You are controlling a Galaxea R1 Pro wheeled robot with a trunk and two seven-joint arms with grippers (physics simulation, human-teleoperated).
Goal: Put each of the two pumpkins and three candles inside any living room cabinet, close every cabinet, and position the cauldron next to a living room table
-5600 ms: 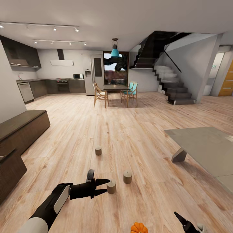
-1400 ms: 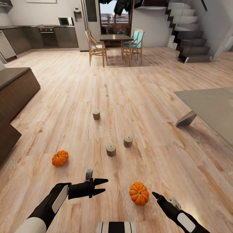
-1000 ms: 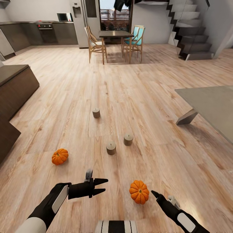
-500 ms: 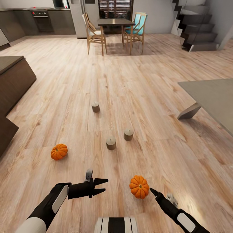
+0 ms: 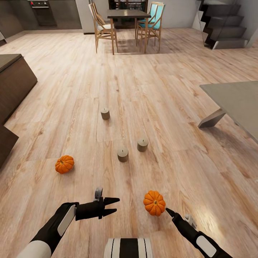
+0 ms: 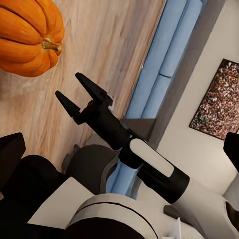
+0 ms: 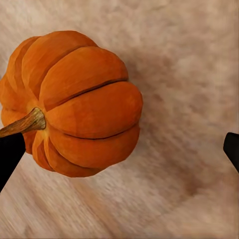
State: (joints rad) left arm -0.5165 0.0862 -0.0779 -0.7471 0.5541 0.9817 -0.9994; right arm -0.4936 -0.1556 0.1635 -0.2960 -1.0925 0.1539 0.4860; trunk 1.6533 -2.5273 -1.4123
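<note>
Two orange pumpkins lie on the wood floor: one near me (image 5: 154, 202) (image 6: 30, 35) (image 7: 74, 104), the other to the left (image 5: 64, 164). Three grey-brown candles (image 5: 105, 113) (image 5: 122, 154) (image 5: 142, 144) stand further ahead. My right gripper (image 5: 167, 212) (image 6: 69, 84) (image 7: 119, 152) is open, its fingertips just short of the near pumpkin and touching nothing. My left gripper (image 5: 116, 205) hangs open and empty over bare floor left of that pumpkin. The dark-brown cabinet (image 5: 16, 79) runs along the left. The grey table (image 5: 236, 100) stands at the right.
A dining table with wooden and teal chairs (image 5: 127, 16) stands far ahead, dark stairs (image 5: 225, 32) at the far right. My own trunk (image 5: 129, 248) shows at the bottom edge. The left wrist view shows a blue sofa (image 6: 159, 74) and a wall picture (image 6: 216, 99).
The head camera has tilted down, so the whole scene slid up the picture. My right gripper has edged closer to the near pumpkin. The left arm holds the same pose.
</note>
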